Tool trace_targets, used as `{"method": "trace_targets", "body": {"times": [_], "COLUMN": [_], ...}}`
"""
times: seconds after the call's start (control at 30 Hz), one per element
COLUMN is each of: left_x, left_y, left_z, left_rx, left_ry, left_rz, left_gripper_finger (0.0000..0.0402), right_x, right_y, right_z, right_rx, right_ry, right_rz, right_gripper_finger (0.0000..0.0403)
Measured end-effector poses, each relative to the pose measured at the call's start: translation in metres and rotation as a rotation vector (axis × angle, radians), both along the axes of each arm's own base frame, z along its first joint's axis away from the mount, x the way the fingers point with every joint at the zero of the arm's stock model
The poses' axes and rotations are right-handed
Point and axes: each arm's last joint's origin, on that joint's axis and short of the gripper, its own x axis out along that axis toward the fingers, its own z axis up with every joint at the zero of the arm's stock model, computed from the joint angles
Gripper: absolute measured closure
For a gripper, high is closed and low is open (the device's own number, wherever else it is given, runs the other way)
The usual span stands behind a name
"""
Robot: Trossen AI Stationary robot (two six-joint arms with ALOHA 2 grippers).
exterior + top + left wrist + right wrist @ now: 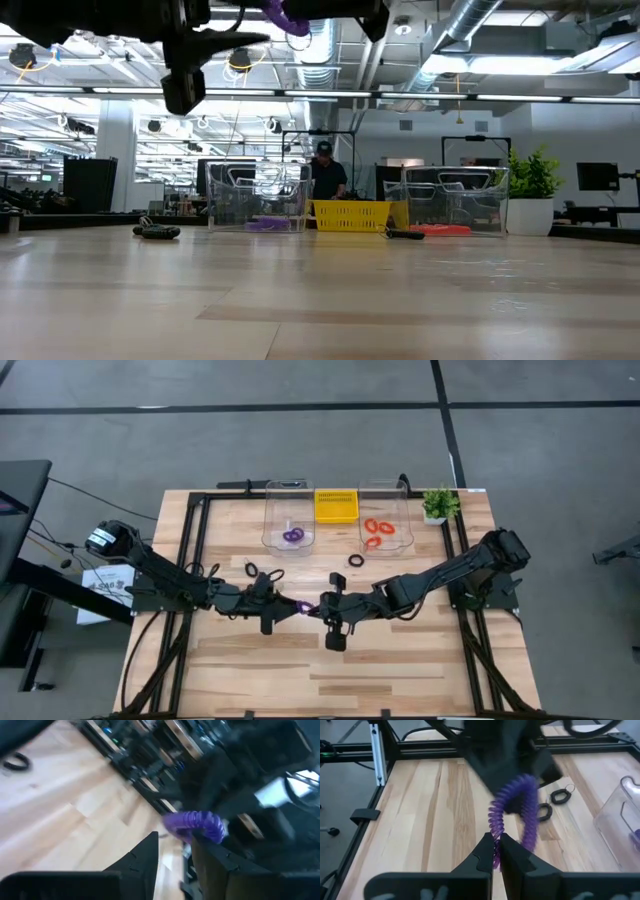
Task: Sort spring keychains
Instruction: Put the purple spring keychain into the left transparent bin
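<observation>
While both arms meet above the middle of the table (pixel 250 680), a purple spring keychain (pixel 305 606) hangs between them, lifted clear of the wood. It is a tightly coiled cord bent into an oval loop, glossy violet, its ridges plain in the right wrist view (pixel 520 805). The right gripper (pixel 496 851) has its two dark fingers pressed together on the lower end of the coil, pinching it. The left gripper (pixel 290 610) reaches in from 9 o'clock; its fingers stand spread, one of them touching the purple loop (pixel 195 824), and I cannot tell whether it grips.

Farther out toward 12 o'clock, black keychains (pixel 262 572) lie on the wood, with another black ring (pixel 356 560) near them. Beyond these stand two clear bins: the left bin (pixel 270 510) holds purple coils (pixel 292 535), the right bin (pixel 405 510) holds orange-red coils (pixel 377 532). A yellow basket (pixel 336 506) sits between the bins.
</observation>
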Motion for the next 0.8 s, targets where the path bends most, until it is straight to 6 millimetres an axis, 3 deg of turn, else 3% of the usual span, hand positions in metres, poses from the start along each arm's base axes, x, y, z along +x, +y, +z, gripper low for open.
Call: {"method": "trace_targets", "body": {"times": [0.2,0.33,0.8], "left_x": [0.000,0.000,0.002], "left_y": [-0.004,-0.004,0.001], "left_z": [0.007,0.012,0.009], "left_rx": [-0.008,0.015,0.032], "left_ry": [-0.067,-0.126,-0.094], "left_rz": [-0.126,-0.126,-0.121], "left_gripper_finger": [0.0289,0.0289,0.0289], "right_x": [0.002,0.003,0.002], "right_y": [-0.007,-0.009,-0.007], "right_z": [0.000,0.000,0.000], "right_rx": [-0.001,-0.007,-0.048], "right_ry": [0.001,0.002,-0.007], "right_rz": [-0.009,-0.007,-0.043], "right_gripper_finger": [0.0395,0.0395,0.0395]}}
